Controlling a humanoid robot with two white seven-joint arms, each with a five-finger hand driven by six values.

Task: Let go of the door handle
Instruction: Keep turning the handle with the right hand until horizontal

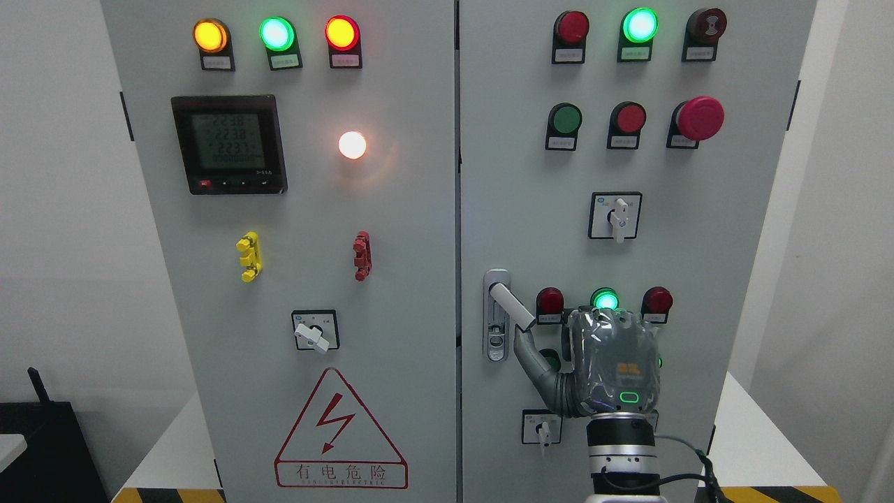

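Grey right hand (606, 363), thumb under door handle (511, 306)

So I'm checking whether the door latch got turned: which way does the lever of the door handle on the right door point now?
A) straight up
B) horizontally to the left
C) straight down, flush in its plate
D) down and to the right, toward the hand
D: the door handle lever slants from the top of its plate down to the right, its end beside the thumb of the right hand.
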